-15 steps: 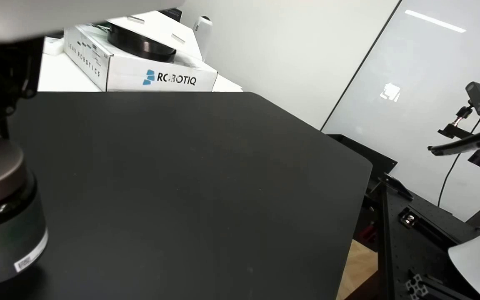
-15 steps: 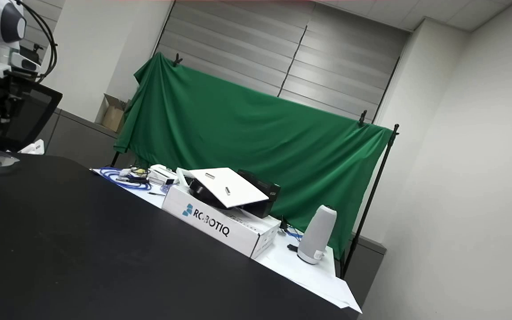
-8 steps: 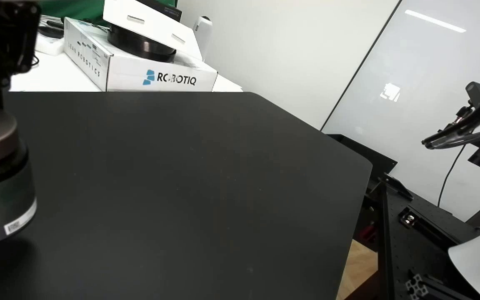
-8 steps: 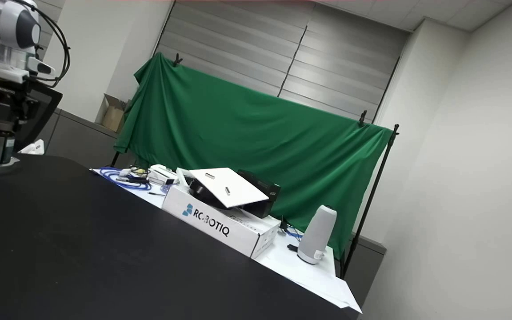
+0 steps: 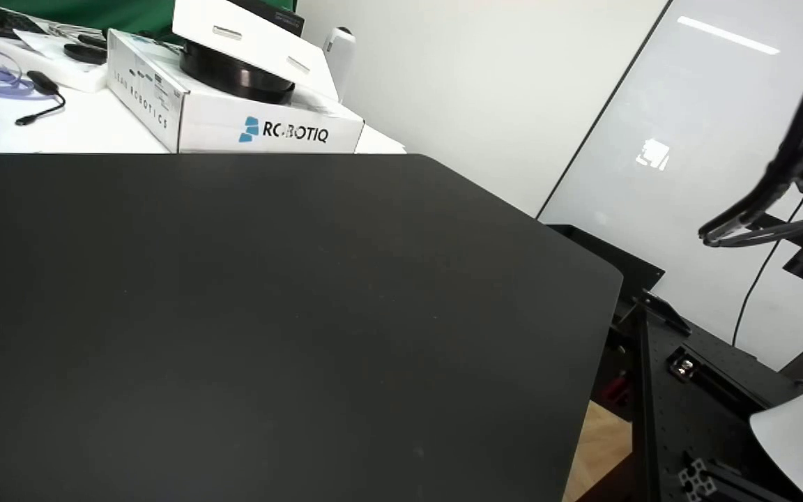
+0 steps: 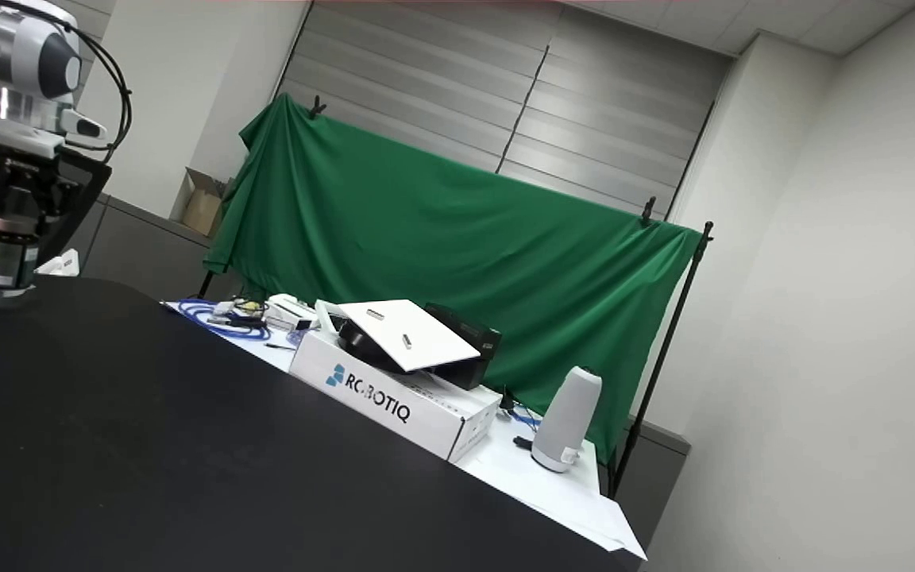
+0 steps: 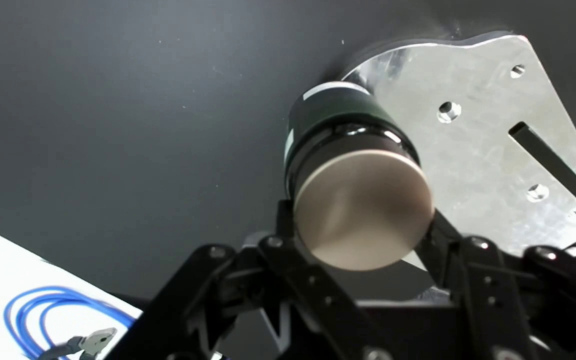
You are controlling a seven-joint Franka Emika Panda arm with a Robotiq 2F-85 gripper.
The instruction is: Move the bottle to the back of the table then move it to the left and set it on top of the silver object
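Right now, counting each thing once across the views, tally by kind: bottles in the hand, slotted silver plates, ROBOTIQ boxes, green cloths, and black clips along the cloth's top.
Held bottle: 1
Slotted silver plate: 1
ROBOTIQ box: 1
Green cloth: 1
Black clips: 2
Total: 6

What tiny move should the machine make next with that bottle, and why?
I'd probably shift the bottle further over the silver plate before letting go: the tool grips it, but in the wrist view it overlaps only the plate's edge, with much of it against black table.
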